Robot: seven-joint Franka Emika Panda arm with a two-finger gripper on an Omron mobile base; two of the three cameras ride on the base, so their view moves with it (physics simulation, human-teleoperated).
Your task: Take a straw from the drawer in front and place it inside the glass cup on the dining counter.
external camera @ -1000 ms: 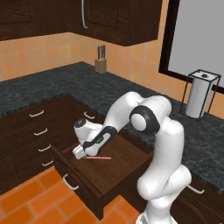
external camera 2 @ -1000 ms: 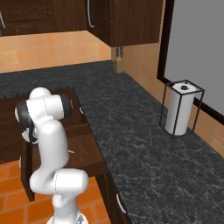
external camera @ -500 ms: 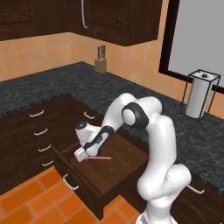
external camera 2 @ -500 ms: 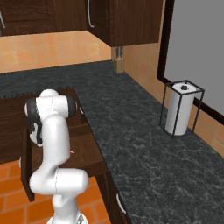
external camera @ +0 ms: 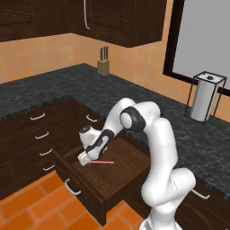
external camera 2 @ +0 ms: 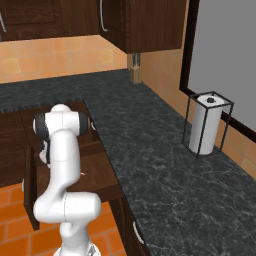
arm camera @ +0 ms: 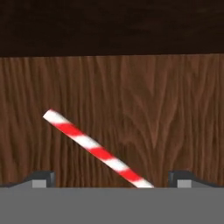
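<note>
The drawer [external camera: 117,173] is pulled out — the straw [arm camera: 97,148] lies flat on its wood floor. The gripper [external camera: 84,158] hangs low over one end of the straw, its tips spread wide apart.

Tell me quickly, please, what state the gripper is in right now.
Gripper: open, holding nothing, its fingertips wide apart over the straw, which lies flat on the drawer floor.

In the hand view we lose the lower end of the straw [arm camera: 96,149] behind the grey band at the bottom centre, and only the tops of the fingertips [arm camera: 40,177] show at the lower corners. In the right base view, the arm covers the gripper and part of the open drawer [external camera 2: 95,170], leaving the straw [external camera 2: 81,173] a speck left of centre.
</note>
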